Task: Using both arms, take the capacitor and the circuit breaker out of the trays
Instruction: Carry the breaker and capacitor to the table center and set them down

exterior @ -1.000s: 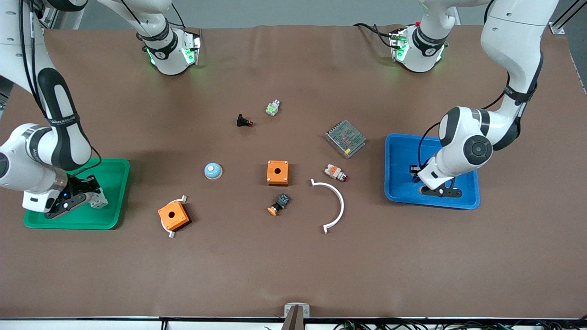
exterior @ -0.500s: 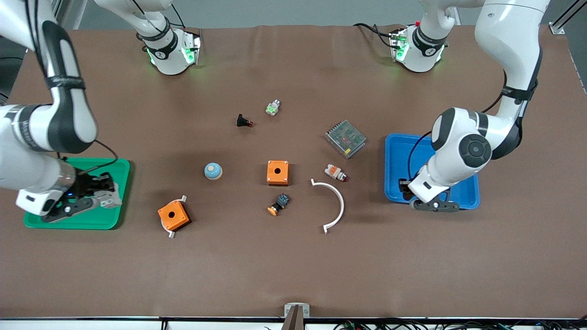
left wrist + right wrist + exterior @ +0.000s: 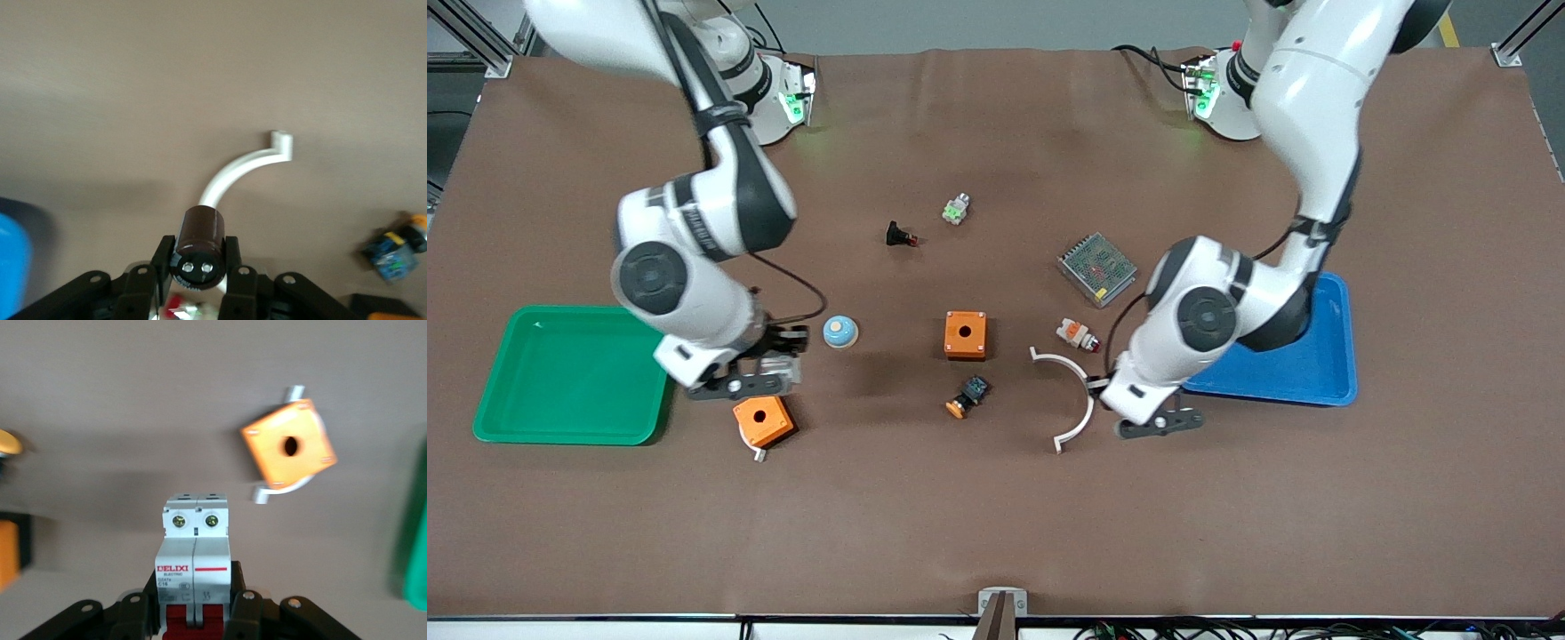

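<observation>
My left gripper (image 3: 1104,387) is shut on the capacitor (image 3: 200,243), a small dark cylinder with two pale metal terminals at its end. It holds it in the air over the white curved strip (image 3: 1080,396), beside the blue tray (image 3: 1316,373). The capacitor is hidden in the front view. My right gripper (image 3: 783,356) is shut on the breaker (image 3: 195,553), a white-grey block with red levers. It holds it above the table beside the orange box with a white bracket (image 3: 763,421), between the green tray (image 3: 569,373) and the blue-white dome (image 3: 840,332).
A second orange box (image 3: 965,334), a black-blue push button with an orange cap (image 3: 967,396) and a white-orange part with a red tip (image 3: 1078,335) lie mid-table. A metal mesh unit (image 3: 1097,268), a small black switch (image 3: 900,236) and a green-white part (image 3: 956,210) lie farther from the camera.
Both arms have swung from over their trays toward the table's middle with their parts. The right gripper left the green tray, the left gripper left the blue tray.
</observation>
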